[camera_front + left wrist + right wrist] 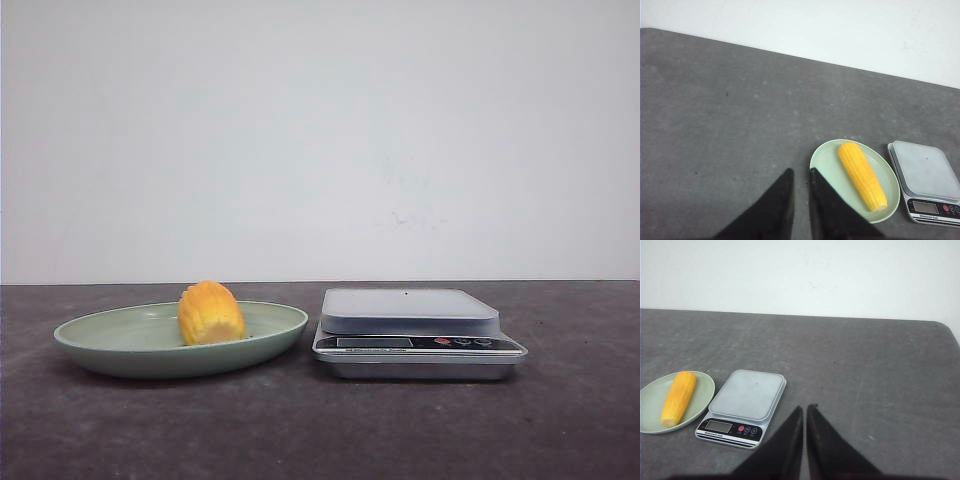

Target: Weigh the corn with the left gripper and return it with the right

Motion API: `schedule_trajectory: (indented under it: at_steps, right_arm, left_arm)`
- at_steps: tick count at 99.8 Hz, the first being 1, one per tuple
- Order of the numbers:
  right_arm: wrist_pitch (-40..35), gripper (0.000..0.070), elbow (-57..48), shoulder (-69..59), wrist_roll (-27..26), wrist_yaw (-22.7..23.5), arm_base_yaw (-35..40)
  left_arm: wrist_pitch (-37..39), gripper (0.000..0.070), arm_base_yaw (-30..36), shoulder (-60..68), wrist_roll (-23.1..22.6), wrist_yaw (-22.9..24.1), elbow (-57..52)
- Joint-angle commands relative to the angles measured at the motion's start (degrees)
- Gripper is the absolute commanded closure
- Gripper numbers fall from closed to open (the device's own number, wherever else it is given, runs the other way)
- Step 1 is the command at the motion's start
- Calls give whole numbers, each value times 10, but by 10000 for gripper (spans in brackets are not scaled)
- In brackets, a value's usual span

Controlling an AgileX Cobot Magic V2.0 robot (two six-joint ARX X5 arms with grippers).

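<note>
Bright, even, diffuse light in all three views.

Soft shadows sit under the plate (120, 352) and scale (420, 362) on the worktop (320, 430); the wall is washed-out white and focus is slightly soft.

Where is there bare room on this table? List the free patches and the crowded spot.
Free: the dark grey tabletop on the right of the silver kitchen scale, the strip behind it toward the white wall, and the stretch to the left of the pale green oval plate. Crowded: the yellow corn cob fills the plate, which sits close beside the scale.
</note>
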State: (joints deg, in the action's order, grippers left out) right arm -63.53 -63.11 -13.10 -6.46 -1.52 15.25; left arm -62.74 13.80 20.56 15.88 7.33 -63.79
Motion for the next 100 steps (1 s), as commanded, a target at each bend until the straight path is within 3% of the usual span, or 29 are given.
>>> schedule_trajectory:
  at_steps: [1,44,60,85,100]
  right_arm:
    - [5,696,-5,-2,-8,0,0]
    - [5,696,-5,-2,-8,0,0]
    - [5,696,-5,-2,-8,0,0]
    - [5,696,-5,-2,-8,0,0]
    - [5,696,-5,-2,-8,0,0]
  left_arm:
    - [7,685,2,0,2,-1,-5]
    - [9,684,2,0,1,0,-5]
    - [35,685,-13,-5,-19,2,9]
    - [251,685,-55,-60,-43,-3,195]
    - [342,685,-68,-106,-45,-3,324]
